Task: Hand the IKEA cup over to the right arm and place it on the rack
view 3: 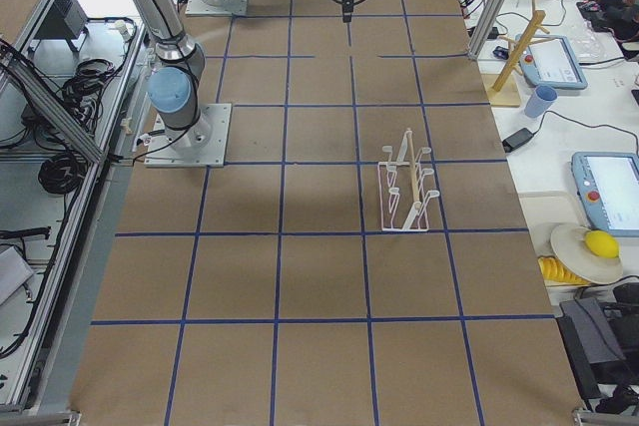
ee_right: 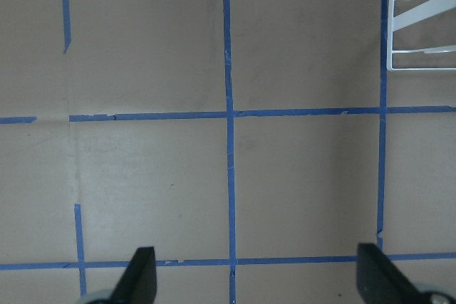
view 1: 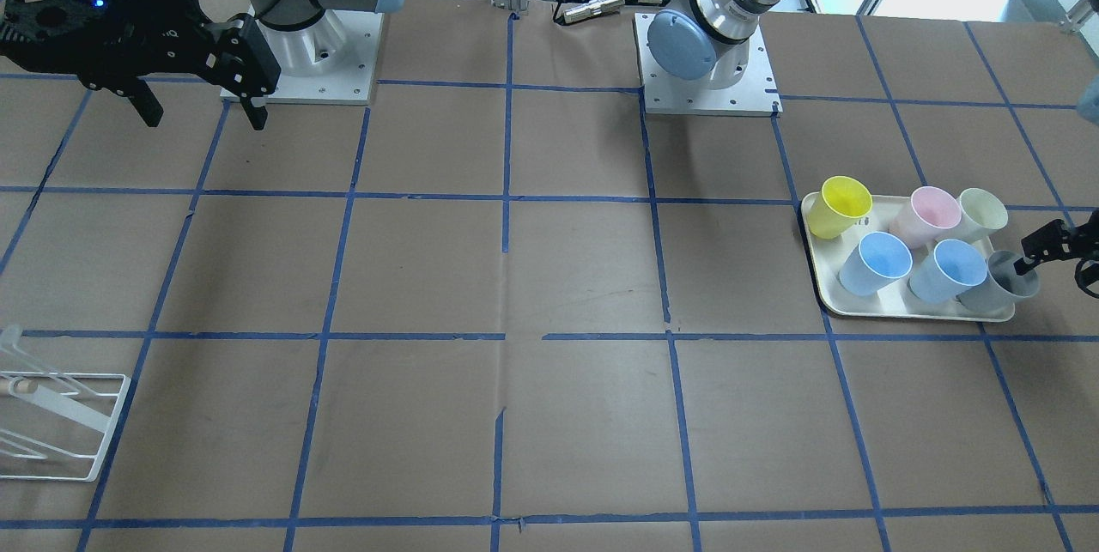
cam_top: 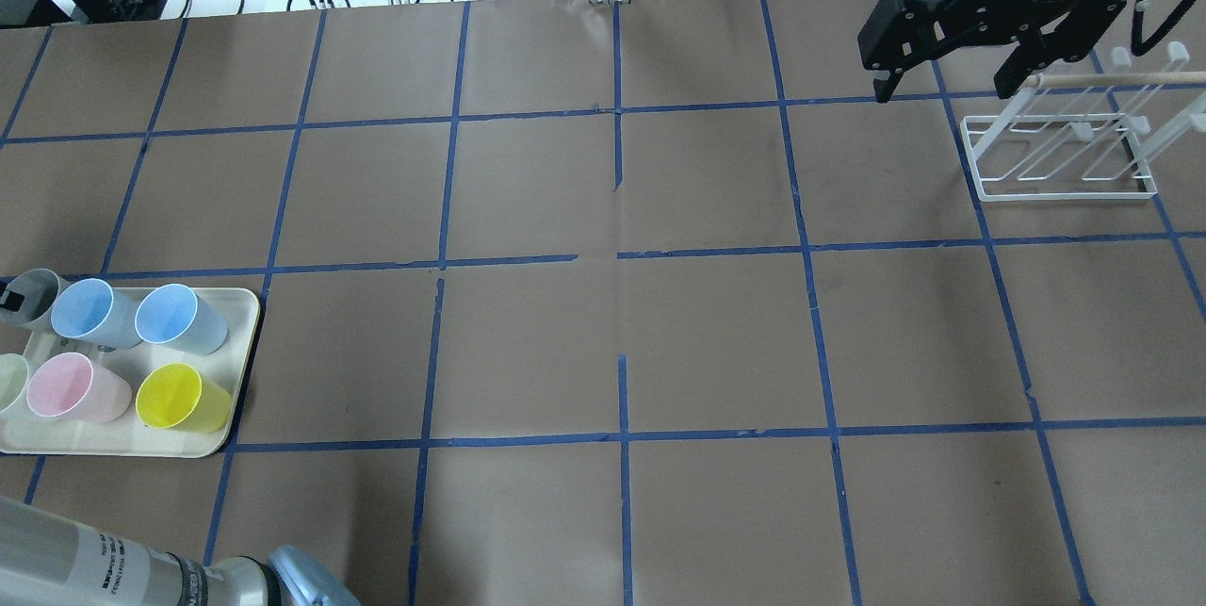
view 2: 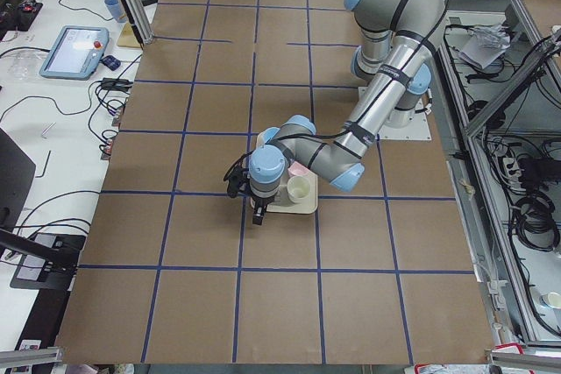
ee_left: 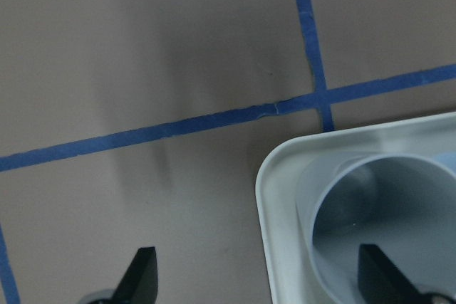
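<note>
**While the left hand (ee_left: 261, 280) straddles the wall of the IKEA cup (view 1: 996, 290), the right hand (view 1: 203, 112) hangs spread**

On the left half of the tabletop (cam_top: 716, 342), a cream tray (cam_top: 240, 370) carries six cups. The IKEA cup, the pale-grey one, stands mouth up in the tray corner that is closest to the left edge and to the far edge of the tabletop. The left hand is low over this cup with its two fingers spread. One finger (ee_left: 381, 279) is inside the mouth of the cup, and the other is outside, over the bare tabletop beside the tray rim. The wall of the cup runs between them and is apart from both.

A light-blue cup (view 1: 949, 270) stands just beside the grey one, and a second light-blue cup (view 1: 877, 264) comes after it in the same row. The other row has a cream-white cup (view 1: 979, 213), a pink cup (view 1: 927, 217) and a yellow cup (view 1: 840, 207).

The right hand hangs high above the right half of the tabletop, its fingers spread wide. The rack (cam_top: 1065, 158), made of white wire with a light wooden rod, stands on the right half of the tabletop, well apart from the tray.
</note>
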Available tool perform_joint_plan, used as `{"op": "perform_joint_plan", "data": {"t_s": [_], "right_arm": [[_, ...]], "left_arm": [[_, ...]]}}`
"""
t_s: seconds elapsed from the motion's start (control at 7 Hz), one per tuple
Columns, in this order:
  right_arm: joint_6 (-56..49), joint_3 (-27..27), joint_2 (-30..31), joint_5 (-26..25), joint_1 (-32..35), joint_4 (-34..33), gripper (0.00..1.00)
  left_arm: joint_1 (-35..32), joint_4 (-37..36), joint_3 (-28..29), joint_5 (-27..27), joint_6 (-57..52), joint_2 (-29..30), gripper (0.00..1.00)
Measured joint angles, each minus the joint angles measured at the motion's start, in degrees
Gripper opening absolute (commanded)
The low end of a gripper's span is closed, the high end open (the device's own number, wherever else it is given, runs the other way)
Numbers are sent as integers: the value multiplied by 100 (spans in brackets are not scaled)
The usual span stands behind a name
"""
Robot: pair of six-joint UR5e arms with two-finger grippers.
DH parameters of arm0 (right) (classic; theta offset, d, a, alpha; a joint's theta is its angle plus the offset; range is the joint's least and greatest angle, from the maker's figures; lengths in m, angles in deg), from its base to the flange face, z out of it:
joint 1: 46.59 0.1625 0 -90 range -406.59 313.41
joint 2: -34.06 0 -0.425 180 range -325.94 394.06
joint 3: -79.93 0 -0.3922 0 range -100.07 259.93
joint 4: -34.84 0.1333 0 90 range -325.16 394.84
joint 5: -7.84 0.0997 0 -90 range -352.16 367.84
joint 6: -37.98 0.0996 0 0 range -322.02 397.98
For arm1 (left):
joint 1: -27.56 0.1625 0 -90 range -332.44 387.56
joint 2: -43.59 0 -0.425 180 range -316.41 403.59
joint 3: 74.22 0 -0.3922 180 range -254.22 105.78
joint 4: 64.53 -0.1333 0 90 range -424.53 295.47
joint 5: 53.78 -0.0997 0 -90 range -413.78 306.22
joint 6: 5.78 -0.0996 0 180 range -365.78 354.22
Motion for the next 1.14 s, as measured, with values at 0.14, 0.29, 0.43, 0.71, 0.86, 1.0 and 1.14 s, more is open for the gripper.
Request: {"op": "perform_joint_plan", "data": {"t_s": [0.14,0.29,0.43,0.71,0.86,1.0,1.14], "right_arm": [[3,3,-8,5,0,-15,100],[4,6,-14,19,0,-23,100],[4,6,-17,23,0,-27,100],[45,6,-18,49,0,-28,100],[62,6,-17,66,0,-26,100],[63,6,-15,71,0,-23,100],[60,6,-16,72,0,-22,100]], "left_arm": [[-3,7,-21,0,5,55,89],[-8,22,-33,-2,13,124,85],[-17,29,-47,-8,16,202,73],[-35,9,-42,-46,12,267,30],[-44,27,-39,-59,8,249,6],[-50,78,-50,-50,6,210,0],[-51,120,-56,-44,3,177,0]]}}
